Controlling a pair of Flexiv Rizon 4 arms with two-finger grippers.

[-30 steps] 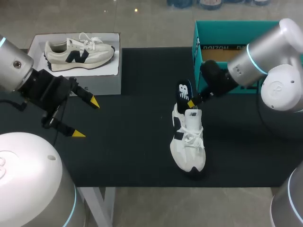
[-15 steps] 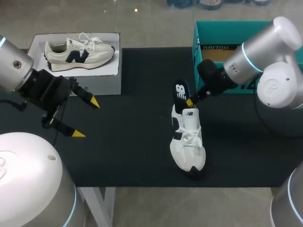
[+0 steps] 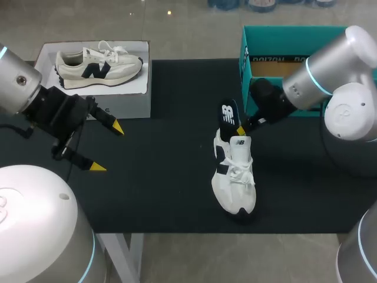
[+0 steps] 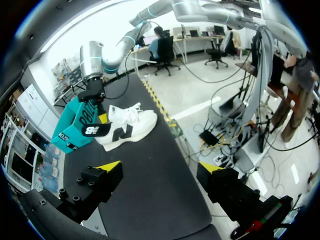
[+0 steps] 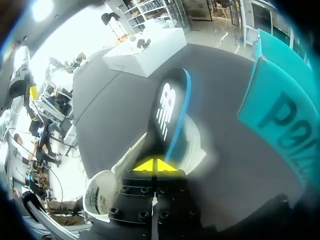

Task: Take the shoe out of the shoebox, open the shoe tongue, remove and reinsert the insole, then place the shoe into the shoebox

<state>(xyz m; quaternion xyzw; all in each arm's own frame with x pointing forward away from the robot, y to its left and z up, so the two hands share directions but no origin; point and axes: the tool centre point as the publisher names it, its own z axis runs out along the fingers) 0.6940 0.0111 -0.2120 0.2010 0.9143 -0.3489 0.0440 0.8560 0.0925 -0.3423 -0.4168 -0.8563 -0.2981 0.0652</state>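
At the left, the left gripper (image 3: pixel 108 147) hangs over the black mat (image 3: pixel 159 177), its 2 fingers spread wide. Behind it, a white box (image 3: pixel 126 103) carries a beige shoe (image 3: pixel 100 63) lying on its side. Mid-mat rests the white shoe (image 3: pixel 234 186), toe toward the near edge. The dark insole (image 3: pixel 228 113) stands up from its heel opening. The right gripper (image 3: pixel 240 128) holds its 2 yellow tips shut beside the insole's edge. Just behind that arm, the teal shoebox (image 3: pixel 246 53) sits at the mat's far right.
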